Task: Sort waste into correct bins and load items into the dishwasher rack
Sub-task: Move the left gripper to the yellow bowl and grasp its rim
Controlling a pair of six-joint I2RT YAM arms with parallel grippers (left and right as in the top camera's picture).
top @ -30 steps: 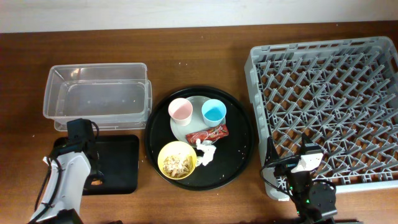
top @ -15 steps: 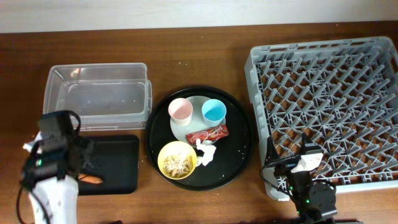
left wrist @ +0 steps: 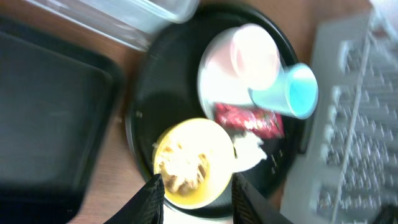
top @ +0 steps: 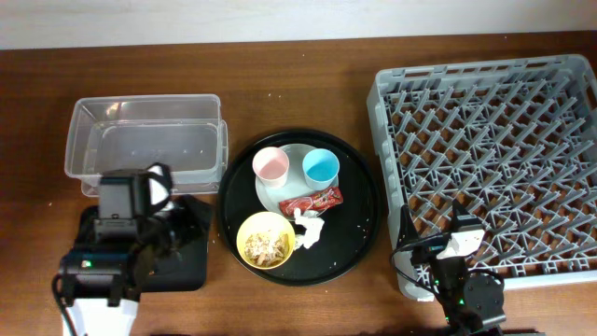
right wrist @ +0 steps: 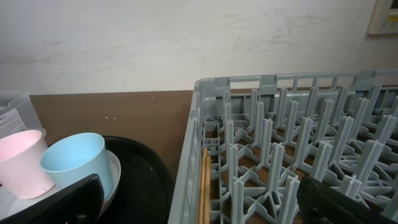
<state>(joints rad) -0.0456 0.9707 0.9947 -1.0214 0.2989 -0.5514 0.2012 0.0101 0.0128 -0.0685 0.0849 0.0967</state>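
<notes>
I see left gripper [left wrist: 198, 202] jaws apart, empty, touching nothing; yellow bowl [left wrist: 189, 163] with pale grains [left wrist: 183, 165] shows between fingertips. Right gripper [right wrist: 205, 205] jaws wide apart, empty, by rack [right wrist: 280, 124] corner. Pink cup [top: 270, 166], blue cup [top: 320, 168], red wrapper [top: 311, 200], tissue [top: 308, 229] on round black tray [top: 359, 219]; clear tub [top: 145, 145], shallow black tray [top: 191, 245] left of it.

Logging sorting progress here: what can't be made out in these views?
- Black tray: overhead, the left arm covers most of it; contents unseen.
- Red wrapper: print too small overhead, motion-blurred in left wrist.
- Dishwasher rack: right rim runs off overhead's edge.
</notes>
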